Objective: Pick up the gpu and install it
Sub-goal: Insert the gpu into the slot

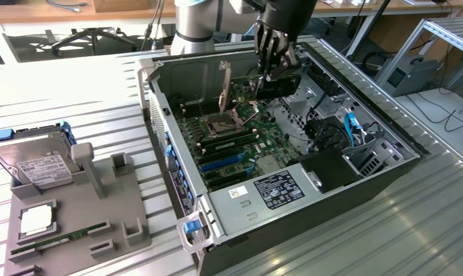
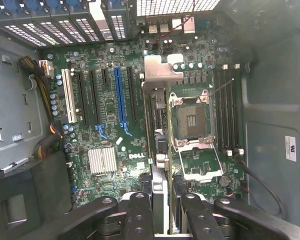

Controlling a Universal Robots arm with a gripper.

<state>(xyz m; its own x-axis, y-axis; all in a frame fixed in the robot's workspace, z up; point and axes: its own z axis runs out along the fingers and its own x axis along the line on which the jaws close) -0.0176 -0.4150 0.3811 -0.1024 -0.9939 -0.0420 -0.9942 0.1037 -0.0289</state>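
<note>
Your tool (image 2: pixel 166 220) was clamped narrow on the gpu (image 1: pixel 281 87), one finger on each face. The card hung in the air inside the open case (image 1: pixel 158 109), over the motherboard (image 2: pixel 110 150) by the CPU socket (image 2: pixel 192 120), toward the far edge of the table (image 1: pixel 423 230) in the exterior view. As far as I could judge, it wasn't seated in anything yet.

The card stood on edge, with its long axis running across the case, roughly level. The silver bracket (image 2: pixel 162 74) pointed at the rear wall with the blue latches (image 1: pixel 169 154), toward the exterior view's left.

To do this bit well, I'd say you wanted the bottom edge parallel over the long blue slot (image 2: pixel 119 100) and the bracket square to its rear opening. Then a slow, straight drop with no twist, since a tilted connector would likely jam.
</note>
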